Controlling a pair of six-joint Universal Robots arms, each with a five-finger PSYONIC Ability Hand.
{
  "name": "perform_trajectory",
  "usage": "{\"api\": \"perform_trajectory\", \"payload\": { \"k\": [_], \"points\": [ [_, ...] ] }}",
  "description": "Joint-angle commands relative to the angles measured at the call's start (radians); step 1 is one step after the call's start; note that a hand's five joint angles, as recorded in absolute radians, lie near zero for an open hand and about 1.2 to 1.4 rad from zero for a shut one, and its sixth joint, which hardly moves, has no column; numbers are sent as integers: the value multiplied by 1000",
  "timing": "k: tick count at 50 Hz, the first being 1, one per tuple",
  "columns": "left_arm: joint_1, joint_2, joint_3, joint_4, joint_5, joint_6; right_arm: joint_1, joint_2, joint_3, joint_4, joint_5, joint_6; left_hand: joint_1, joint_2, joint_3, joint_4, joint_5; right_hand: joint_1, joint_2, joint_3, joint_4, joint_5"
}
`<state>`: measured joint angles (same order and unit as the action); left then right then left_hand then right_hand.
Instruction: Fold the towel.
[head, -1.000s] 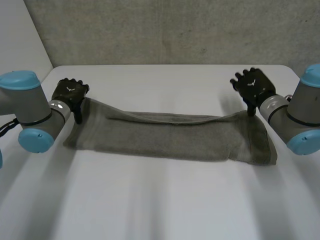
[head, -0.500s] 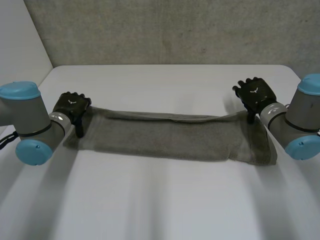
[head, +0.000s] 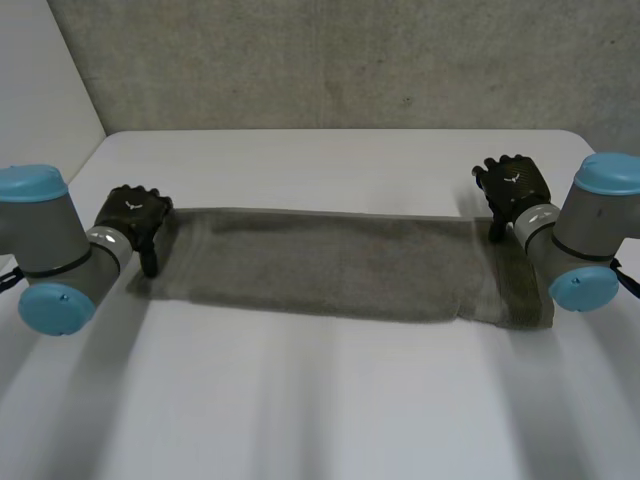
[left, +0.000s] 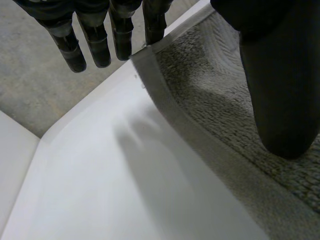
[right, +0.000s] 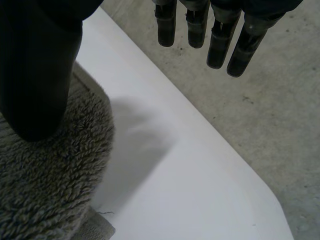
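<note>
Towel (head: 320, 265) — left robot hand (head: 132, 213), right robot hand (head: 512, 184) open (thumbs over ends).

We find the towel (head: 330, 265) lying across mid-frame on the table (head: 330, 400), left hand (head: 130, 215) at its left end, right hand (head: 513, 185) at its right end.

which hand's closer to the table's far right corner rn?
Right. The right hand sits at the towel's right end, close to that rounded corner of the table. The left hand is at the towel's left end, across the table from it.
</note>
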<state>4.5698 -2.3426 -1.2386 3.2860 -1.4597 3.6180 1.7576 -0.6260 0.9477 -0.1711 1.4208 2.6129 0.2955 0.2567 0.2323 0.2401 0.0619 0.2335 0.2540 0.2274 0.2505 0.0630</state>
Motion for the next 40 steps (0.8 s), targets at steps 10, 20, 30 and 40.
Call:
{"api": "perform_trajectory", "payload": {
  "k": [10,20,30,40],
  "points": [
    [24,221,-237,12,28,1,-4,-403,460,-1,-5,21,-70,-32,-58,-66,-11,-59,-79,-53,-76,-63],
    [81,338,-438,61,119,10,-40,-624,747,32,-10,46,-56,-17,-58,-66,3,-59,-79,-53,-76,-63],
    [77,355,-515,119,117,8,-73,-600,832,32,-8,56,-38,1,-58,-66,21,-2,-23,-53,-76,-6],
    [70,332,-582,239,114,10,-89,-537,859,-20,-22,58,-3,36,-58,-66,56,238,218,-53,-76,234]
  ]
}}
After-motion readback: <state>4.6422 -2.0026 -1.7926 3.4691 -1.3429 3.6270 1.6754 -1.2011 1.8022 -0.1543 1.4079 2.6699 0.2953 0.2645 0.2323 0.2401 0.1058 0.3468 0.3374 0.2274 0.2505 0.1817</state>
